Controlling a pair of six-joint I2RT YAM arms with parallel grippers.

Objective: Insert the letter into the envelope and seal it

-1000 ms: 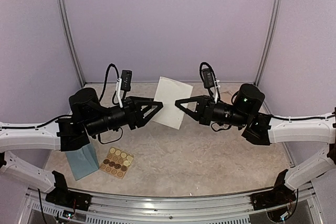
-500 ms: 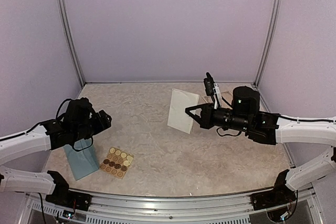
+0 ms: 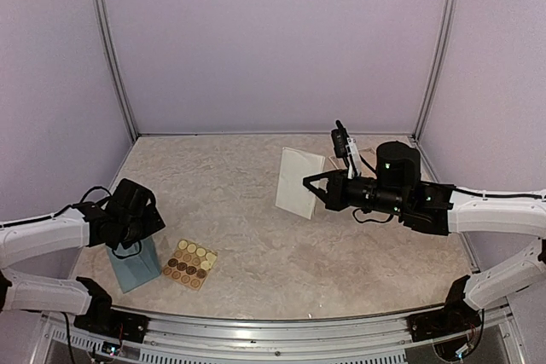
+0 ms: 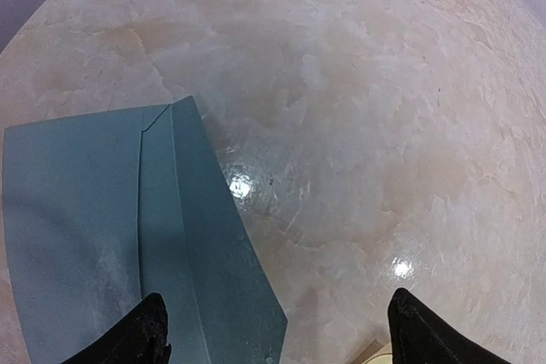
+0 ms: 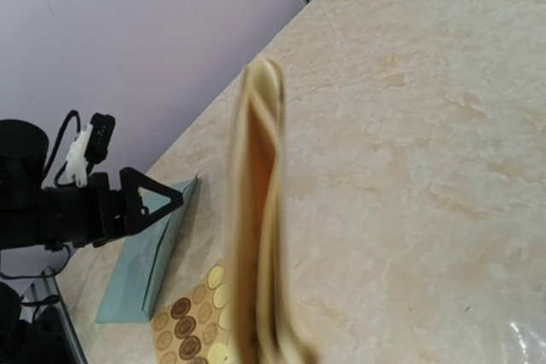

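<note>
The cream folded letter [image 3: 299, 182] hangs upright above the table, pinched at its right edge by my right gripper [image 3: 310, 191]. In the right wrist view the letter [image 5: 258, 210] shows edge-on and hides my fingers. The teal-blue envelope [image 3: 136, 265] lies flat at the front left. It also shows in the left wrist view [image 4: 102, 236] and the right wrist view [image 5: 147, 255]. My left gripper [image 3: 132, 240] hovers just above the envelope's right edge, open and empty [image 4: 277, 334], with one fingertip over the envelope and the other over bare table.
A tan sheet of round stickers [image 3: 190, 263] lies just right of the envelope and also shows in the right wrist view [image 5: 189, 323]. The marbled tabletop [image 3: 256, 253] is walled at the back and sides.
My left gripper left the letter, swung from the centre to the front left and came down over the envelope. My right gripper kept the letter and shifted slightly right.
</note>
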